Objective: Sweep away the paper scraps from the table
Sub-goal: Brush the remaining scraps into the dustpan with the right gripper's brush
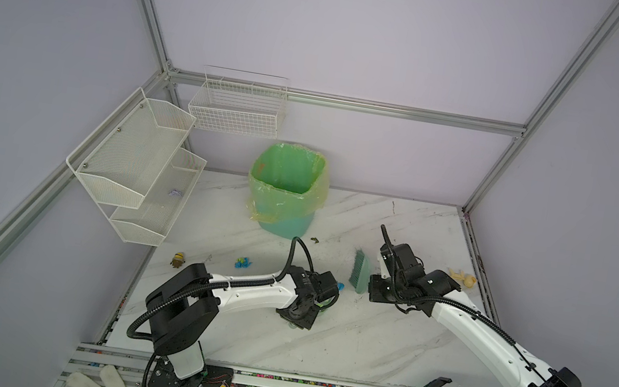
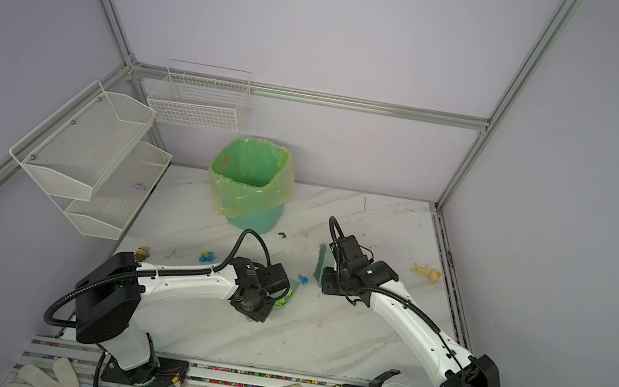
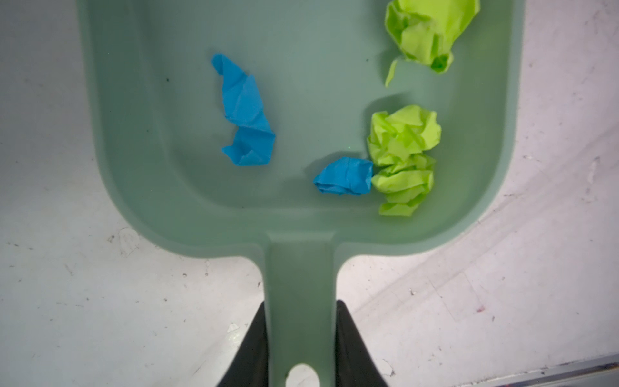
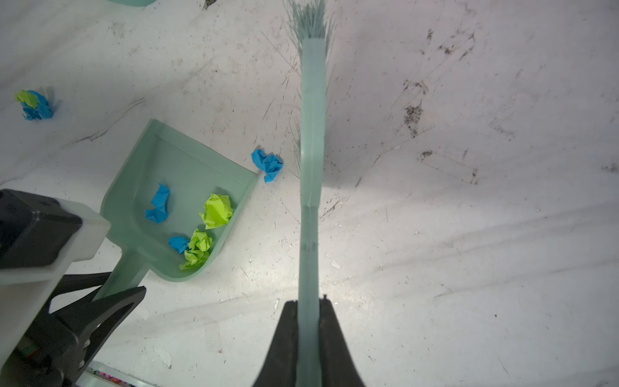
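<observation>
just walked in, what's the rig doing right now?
It is sweeping up paper scraps. The left end effector is shut on the handle of a green dustpan on the table, with several blue and lime-green scraps inside. The right end effector grips a green brush, next to a loose blue scrap just outside the pan's lip. Another small cluster lies farther off. A lined bin stands at the back.

Top views: high, looking down over whole surface. Wrist views: close, facing ahead of left end effector, right end effector; share dustpan.
</observation>
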